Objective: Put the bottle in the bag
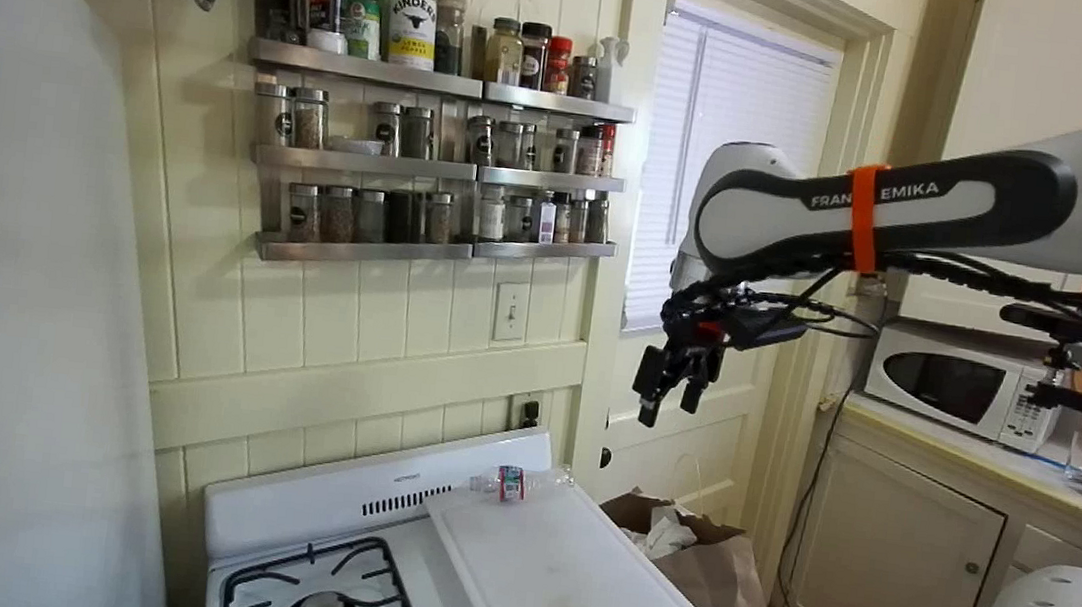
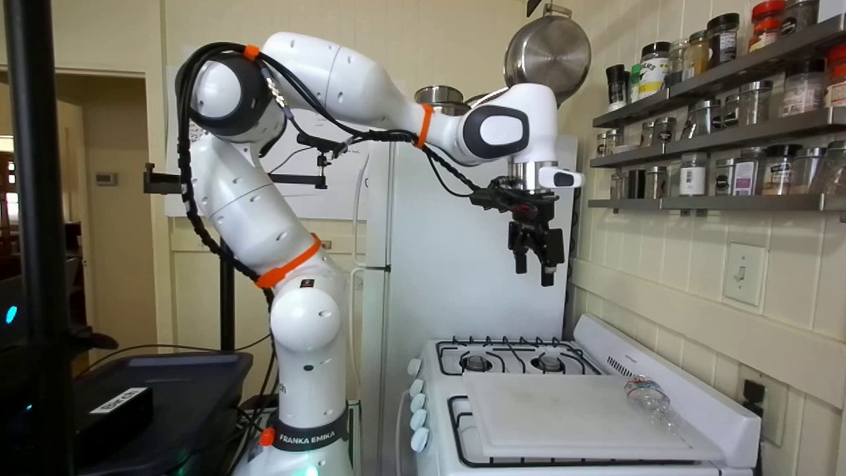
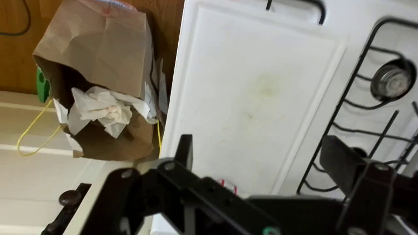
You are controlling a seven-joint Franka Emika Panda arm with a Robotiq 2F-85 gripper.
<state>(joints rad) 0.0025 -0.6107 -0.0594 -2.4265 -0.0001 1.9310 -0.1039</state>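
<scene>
Dark pincer [image 1: 671,408] hangs in the air above the stove [image 1: 278,512], angular fingers [image 3: 185,148] spread wide, tips pointing down, well apart fr. the bottle [image 2: 651,400]. The bottle: see-through plastic, round body, on its side across the back end of the white board [image 3: 235,58], nr the back panel [image 2: 691,400]; its label [image 1: 512,484] is red, white & blue, & in the wrist view that's abt all of it showing past the pincer. Board = smooth rectangular slab, shallow groove nr the rim, faint yellowish stains mid-surface, lying on the stove top & overlapping a thin blk grate [image 3: 322,14]. The bag [image 3: 107,65] sits beside the stove, mouth gaping: creased brown paper, boxy sides, ragged edge, w/ crumpled white paper [image 3: 111,112] inside & a thin yellow cord [image 3: 19,142] looping fr. one side. In both exterior views the arm [image 2: 251,221] is glossy white w/ rounded links & orange bands [image 2: 287,264]. Wall [image 1: 329,311] = cream planks w/ vertical grooves, carrying flat steel shelves [image 1: 365,164]; on these, rows of cylindrical glass jars [image 1: 312,124] w/ lids.
</scene>
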